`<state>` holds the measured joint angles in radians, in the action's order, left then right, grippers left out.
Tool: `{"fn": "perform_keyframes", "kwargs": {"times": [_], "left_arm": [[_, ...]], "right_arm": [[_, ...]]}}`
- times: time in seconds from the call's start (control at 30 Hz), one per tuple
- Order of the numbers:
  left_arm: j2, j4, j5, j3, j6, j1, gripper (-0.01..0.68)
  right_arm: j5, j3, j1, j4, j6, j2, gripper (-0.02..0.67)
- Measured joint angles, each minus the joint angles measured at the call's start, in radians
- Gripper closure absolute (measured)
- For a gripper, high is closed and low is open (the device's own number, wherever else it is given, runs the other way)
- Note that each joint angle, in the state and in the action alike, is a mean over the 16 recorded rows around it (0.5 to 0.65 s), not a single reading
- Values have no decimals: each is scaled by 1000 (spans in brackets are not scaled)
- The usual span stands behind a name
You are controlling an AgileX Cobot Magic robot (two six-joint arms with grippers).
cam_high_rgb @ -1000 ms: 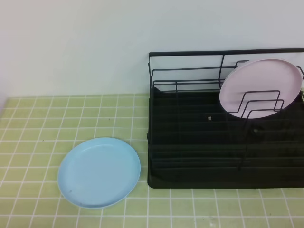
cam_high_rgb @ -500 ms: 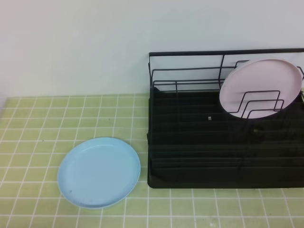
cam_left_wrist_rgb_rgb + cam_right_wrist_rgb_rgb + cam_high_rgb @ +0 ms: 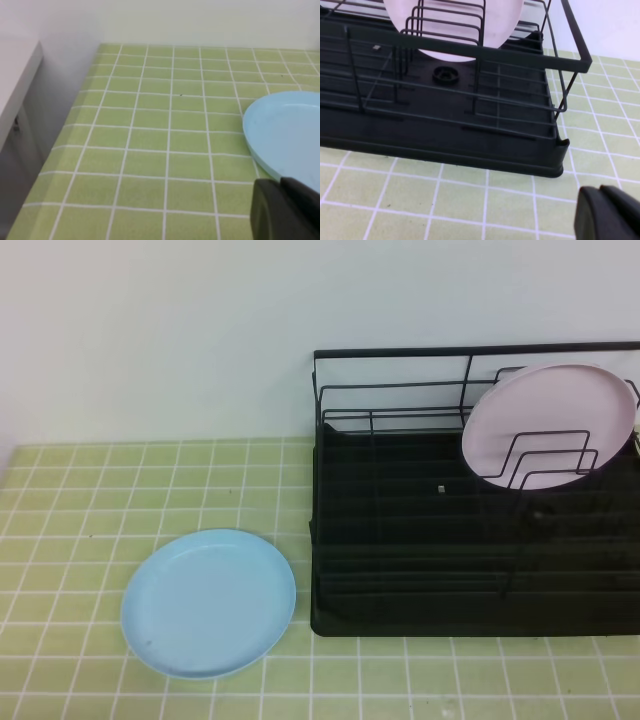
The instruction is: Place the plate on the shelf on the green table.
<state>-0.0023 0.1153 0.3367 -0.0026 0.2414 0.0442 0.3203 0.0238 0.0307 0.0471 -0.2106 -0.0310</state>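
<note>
Lying flat, face up, the light blue plate (image 3: 208,603) rests on the green table (image 3: 80,490), just left of the black shelf (image 3: 400,600) and apart from it.
Round, the plate has no long axis. The high view shows a pink plate (image 3: 548,426) standing tilted among the shelf's wire dividers; neither arm appears there. The left wrist view shows the left gripper (image 3: 287,210), shut and empty, beside the plate's rim; the right wrist view shows the right gripper (image 3: 610,214), shut and empty, near the shelf's corner.
</note>
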Motion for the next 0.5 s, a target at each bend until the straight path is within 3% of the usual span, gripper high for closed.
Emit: {"fn": "perform_keyframes", "kwargs": {"times": [0.3, 0.5], "left_arm": [[0, 8, -57, 0, -9, 0, 676], [0, 26, -186, 0, -11, 0, 676]], "right_arm": [[-48, 0, 0, -7, -1, 0, 652], [-201, 0, 0, -9, -1, 0, 652]]}}
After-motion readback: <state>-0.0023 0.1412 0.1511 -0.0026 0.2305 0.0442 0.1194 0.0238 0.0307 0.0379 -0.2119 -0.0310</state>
